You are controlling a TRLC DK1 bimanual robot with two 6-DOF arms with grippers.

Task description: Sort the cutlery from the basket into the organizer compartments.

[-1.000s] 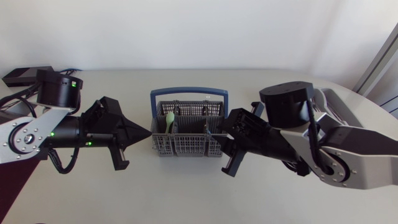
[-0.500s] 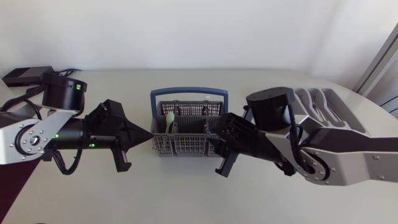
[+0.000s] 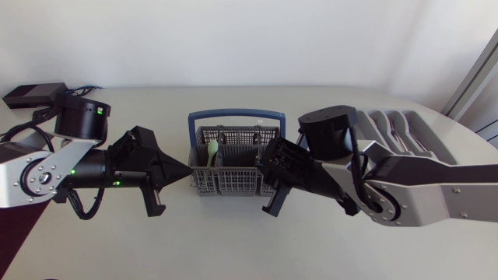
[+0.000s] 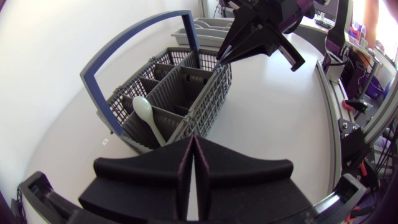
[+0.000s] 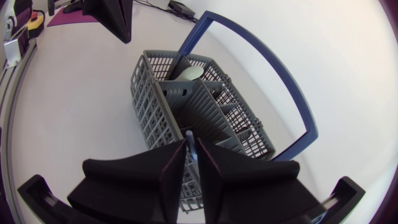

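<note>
A grey cutlery basket [image 3: 233, 180] with a blue handle [image 3: 236, 114] stands mid-table. A pale green spoon [image 3: 212, 148] leans in its left compartment, also visible in the left wrist view as spoon [image 4: 147, 113] and in the right wrist view as spoon [image 5: 188, 73]. My left gripper [image 3: 189, 169] is shut with nothing in it, its tip at the basket's left end wall [image 4: 163, 140]. My right gripper [image 3: 265, 166] is over the basket's right end. Its fingers stand almost together around a thin pale handle tip [image 5: 188, 133] rising from a compartment. The grey organizer [image 3: 398, 128] lies at the back right.
A black box [image 3: 29, 94] sits at the table's back left corner. Both arms flank the basket, with bare tabletop in front of it and behind it. The organizer [image 4: 200, 28] holds a few pieces in its slots.
My right arm has slid left toward the basket, and its fingers have narrowed over the right end compartment. My left gripper edged slightly right, to the basket's wall.
</note>
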